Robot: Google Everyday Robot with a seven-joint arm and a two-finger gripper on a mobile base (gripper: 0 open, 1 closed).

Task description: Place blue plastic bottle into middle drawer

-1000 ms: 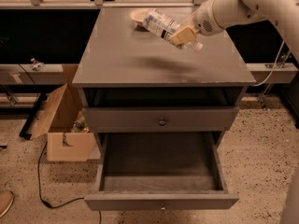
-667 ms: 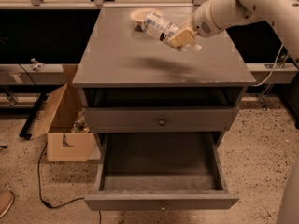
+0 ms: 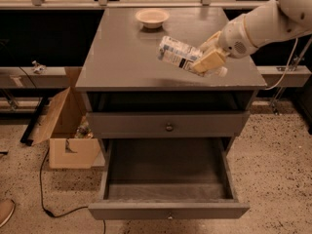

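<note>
Standing in the middle of the frame is a grey wooden cabinet (image 3: 126,57) with a broad flat top, set on a speckled floor (image 3: 273,179). Its lowest visible drawer, the middle drawer (image 3: 168,210), is pulled fully out toward the bottom of the frame. It is a wide, deep rectangular tray with a narrow front panel and a tiny knob (image 3: 169,216), and nothing can be seen inside it. Directly above it sits a taller-fronted drawer (image 3: 126,124), pushed in, with a round brass knob (image 3: 169,127) at its centre.

A thick white robot arm (image 3: 265,23) reaches in from the upper right corner, angling down and to the left over the cabinet top. An open cardboard box (image 3: 63,130) stands on the floor at the left, just beside the cabinet, with its flap leaning outward.

The blue plastic bottle (image 3: 178,54) is at the right of centre, over the right front part of the cabinet top and well above the open drawer. It is tipped almost onto its side, with the base pointing upper left and the white cap (image 3: 222,72) pointing lower right. The gripper (image 3: 207,62), at the end of the arm, has its tan fingers (image 3: 209,61) clamped around the bottle near the cap end.

A shallow cream bowl (image 3: 152,18) rests upright near the back edge of the top, well apart from the bottle. A dark cable (image 3: 48,199) trails across the floor at the lower left.
</note>
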